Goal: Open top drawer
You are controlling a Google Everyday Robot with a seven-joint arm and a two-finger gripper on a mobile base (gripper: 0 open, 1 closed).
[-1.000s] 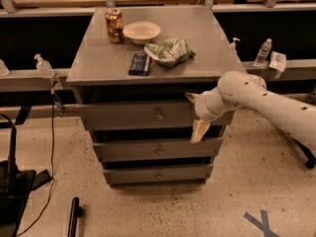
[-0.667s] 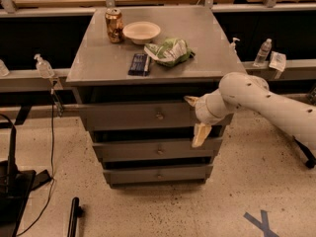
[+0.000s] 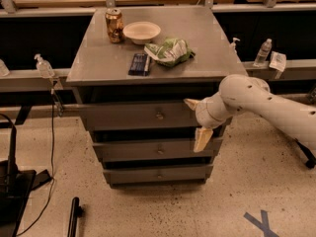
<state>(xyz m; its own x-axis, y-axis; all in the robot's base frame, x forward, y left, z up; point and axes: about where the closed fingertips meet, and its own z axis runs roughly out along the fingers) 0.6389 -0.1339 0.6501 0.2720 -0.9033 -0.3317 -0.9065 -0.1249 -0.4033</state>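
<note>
The top drawer [image 3: 133, 115] is the widest grey face under the cabinet top, with a small round brass knob [image 3: 159, 115]. Its face stands a little forward of the two narrower drawers below [image 3: 148, 149] [image 3: 153, 174]. My gripper [image 3: 196, 121] is at the right end of the top drawer's face, to the right of the knob. Its tan fingers are spread, one finger [image 3: 190, 103] at the face's upper edge, the other [image 3: 202, 139] hanging over the middle drawer's face. They hold nothing. The white arm [image 3: 266, 102] reaches in from the right.
On the cabinet top [image 3: 98, 63] are a soda can [image 3: 114, 25], a white bowl [image 3: 141, 32], a green chip bag [image 3: 169, 51] and a dark flat packet [image 3: 138, 63]. Bottles [image 3: 43, 65] [image 3: 262, 52] stand on side rails. A black stand [image 3: 12, 181] and cable are on the floor at the left.
The gripper has shifted slightly at the top drawer's face. The drawers and the things on top look unchanged.
</note>
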